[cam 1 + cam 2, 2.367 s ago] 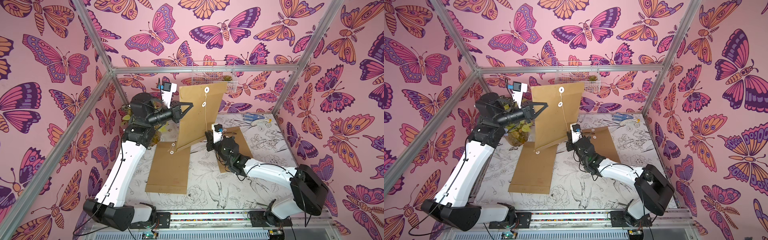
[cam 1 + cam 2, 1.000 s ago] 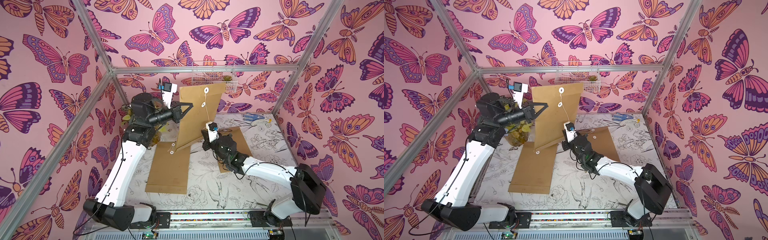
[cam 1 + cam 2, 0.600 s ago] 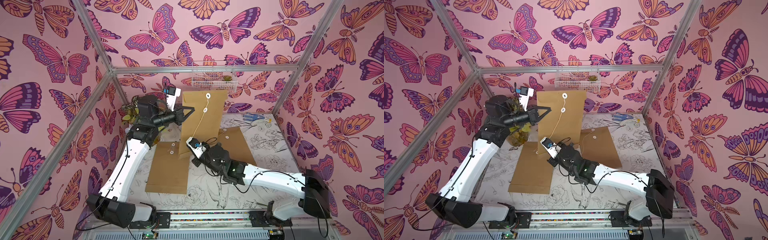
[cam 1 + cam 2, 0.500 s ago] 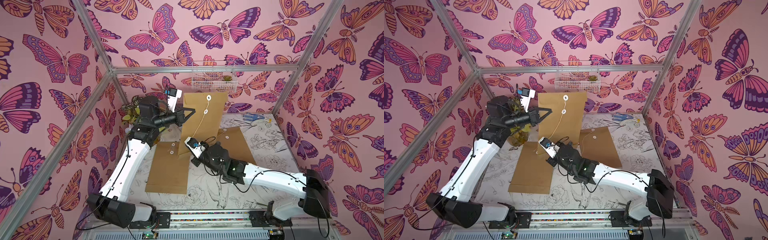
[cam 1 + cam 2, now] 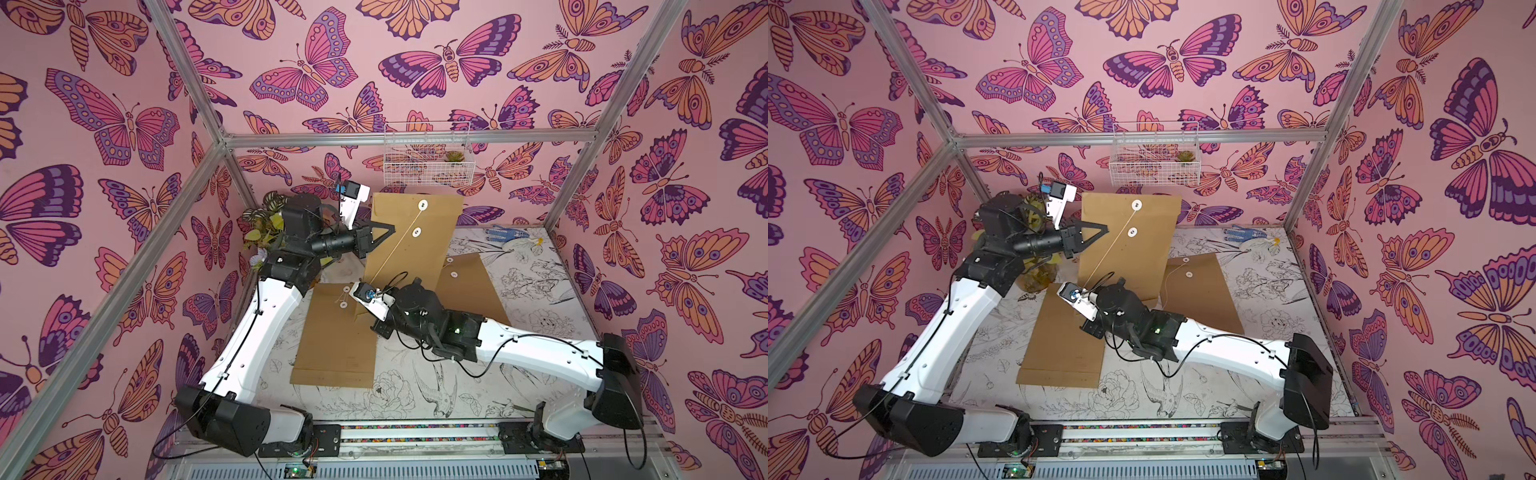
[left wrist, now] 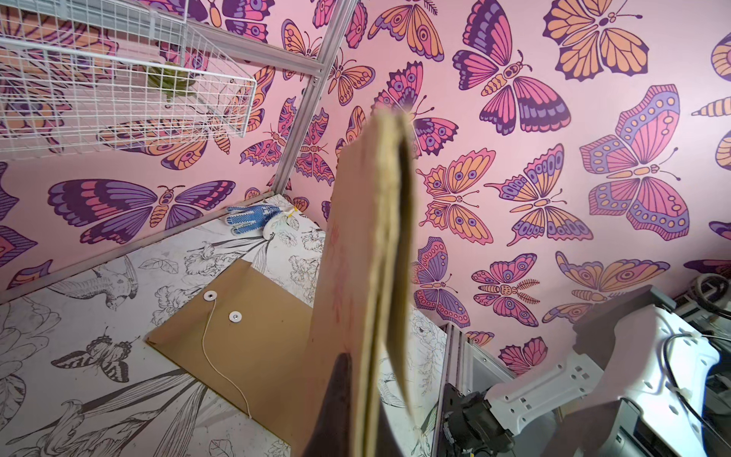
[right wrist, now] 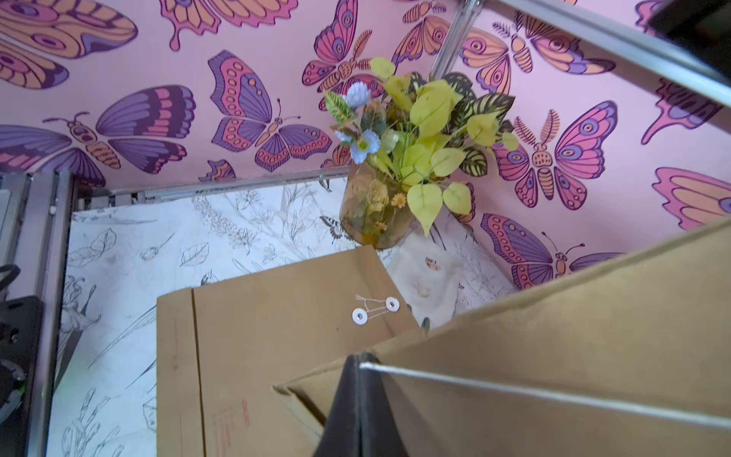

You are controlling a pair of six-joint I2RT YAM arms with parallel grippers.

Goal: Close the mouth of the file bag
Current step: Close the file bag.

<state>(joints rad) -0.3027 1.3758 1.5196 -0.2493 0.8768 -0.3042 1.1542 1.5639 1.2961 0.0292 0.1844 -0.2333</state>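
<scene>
Upright file bag (image 5: 436,249) between 2 envelopes (image 5: 332,345)

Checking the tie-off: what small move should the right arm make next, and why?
Probably swing the right end effector across to loop the string around the lower button. The string runs taut from the upper button past the lower one, not yet wound, while the left end effector holds the bag upright.
</scene>
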